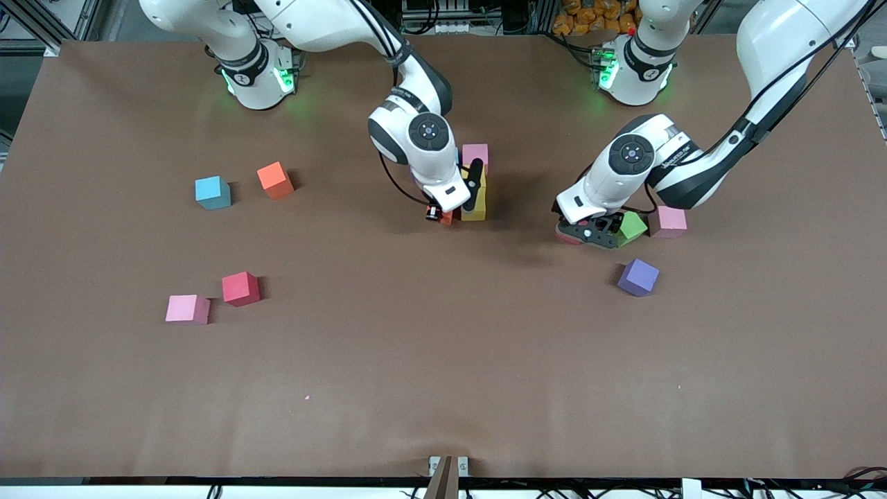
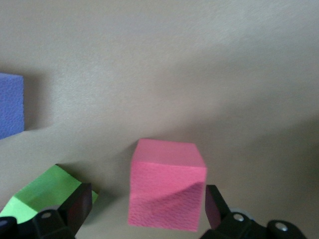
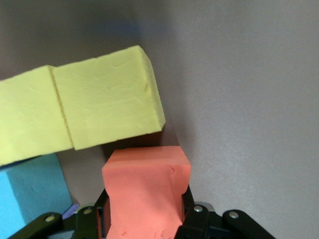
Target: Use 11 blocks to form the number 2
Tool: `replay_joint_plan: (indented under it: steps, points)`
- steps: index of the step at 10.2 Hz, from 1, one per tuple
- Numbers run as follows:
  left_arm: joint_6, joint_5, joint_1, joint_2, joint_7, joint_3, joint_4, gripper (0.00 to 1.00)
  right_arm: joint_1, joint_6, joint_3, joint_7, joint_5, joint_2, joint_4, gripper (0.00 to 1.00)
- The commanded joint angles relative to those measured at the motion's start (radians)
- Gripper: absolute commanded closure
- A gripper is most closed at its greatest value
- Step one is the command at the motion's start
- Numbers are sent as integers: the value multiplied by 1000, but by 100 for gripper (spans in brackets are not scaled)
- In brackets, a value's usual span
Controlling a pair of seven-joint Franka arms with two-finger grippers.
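My right gripper (image 1: 447, 216) (image 3: 144, 209) is shut on an orange-red block (image 3: 147, 191), low at the table beside two abutting yellow blocks (image 1: 475, 197) (image 3: 107, 104). A light blue block (image 3: 30, 194) sits against the yellow ones, and a pink block (image 1: 475, 154) lies just farther from the front camera. My left gripper (image 1: 587, 234) (image 2: 148, 206) is open and straddles a pinkish-red block (image 2: 167, 191) on the table. One finger (image 2: 214, 204) is close to the block, the other (image 2: 79, 206) stands apart from it.
A green cube (image 1: 632, 225) (image 2: 42, 191) and a pink block (image 1: 667, 222) lie right beside my left gripper, and a purple block (image 1: 638, 277) lies nearer the camera. Blue (image 1: 213, 192), orange (image 1: 275, 179), red (image 1: 240, 288) and pink (image 1: 187, 309) blocks lie loose toward the right arm's end.
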Motion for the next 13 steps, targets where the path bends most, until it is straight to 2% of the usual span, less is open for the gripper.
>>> replay_joint_plan:
  steps: [1, 2, 5, 11, 13]
  points:
    - [13, 43, -1, 24, -16, 8, -4, 0, 21, -6, -9, 25, -47, 10, 17, 65]
    - [13, 43, -21, 25, -45, 8, -4, 0, 20, -3, -9, 20, -95, 10, 18, 65]
    - [12, 43, -43, 18, -96, 8, 3, 0, 29, 6, -7, 16, -130, 10, 18, 65]
    - [1, 43, -54, 41, -98, 25, -6, 0, 41, 44, -7, 2, -132, 10, 17, 65]
    - [1, 45, -80, 43, -97, 62, -4, 0, 42, 63, -7, 2, -132, 15, 17, 65]
